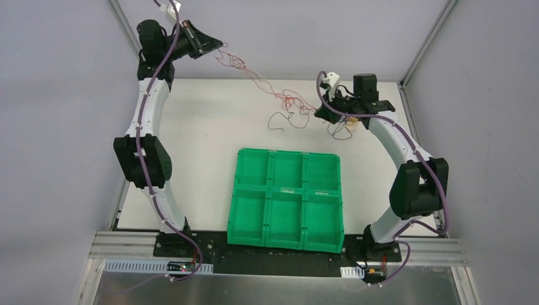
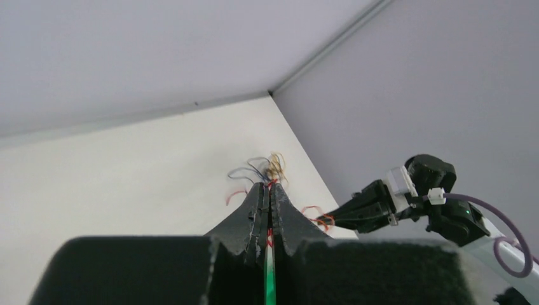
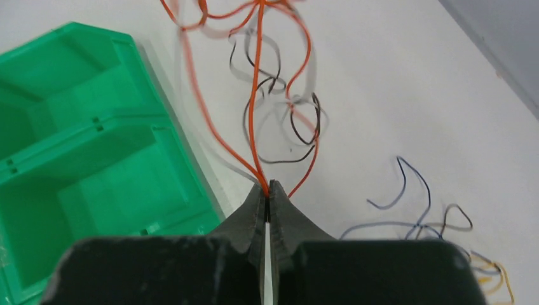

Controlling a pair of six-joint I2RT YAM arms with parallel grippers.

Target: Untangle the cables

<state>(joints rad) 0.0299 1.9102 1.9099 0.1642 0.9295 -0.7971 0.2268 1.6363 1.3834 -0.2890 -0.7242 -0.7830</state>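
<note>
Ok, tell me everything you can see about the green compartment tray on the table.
The green tray looks like glossy moulded plastic. It is divided into six open compartments, two rows of three, all empty as far as the views show. It sits flat on the white table, in the near middle and slightly skewed. The cables are beyond its far edge, apart from it.

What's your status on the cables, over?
Left hand shut on cables, raised. Right hand shut on cables. Cables strung between them, tangled mid-span. Green bin nearby, not obstructing.
</note>
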